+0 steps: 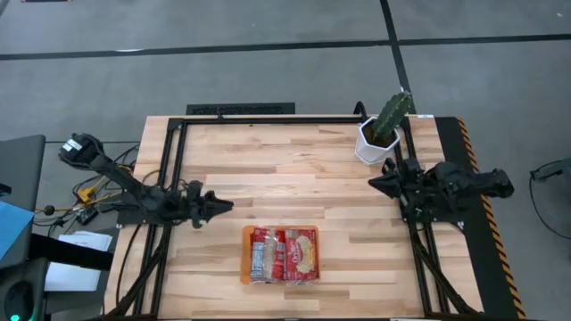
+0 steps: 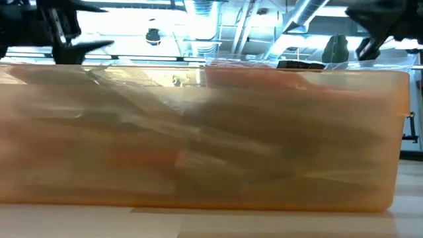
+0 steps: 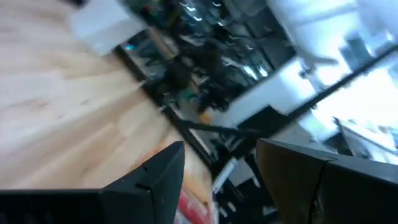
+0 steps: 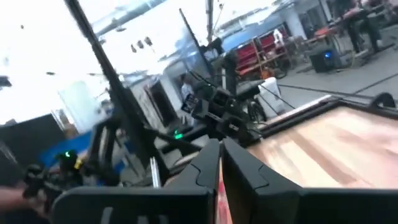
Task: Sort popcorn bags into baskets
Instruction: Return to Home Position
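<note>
Looking down on popcorn bags (image 1: pixel 284 252) packed flat inside the orange tray (image 1: pixel 244 259), near the front edge of the table (image 1: pixel 294 169). Off to the tray's left, left gripper (image 1: pixel 225 205) hanging clear, fingers spread apart, gripping nothing. Over beside the cactus pot (image 1: pixel 373 147), right gripper (image 1: pixel 376 184) well apart from the tray, fingers pinched together

A robotics lab in a workshop hall is indicated: a wooden worktop (image 1: pixel 303 178) is set on grey floor (image 1: pixel 178 80), with ceiling ducts (image 2: pixel 304 13) and red racks (image 4: pixel 261 53) seen beyond.
</note>
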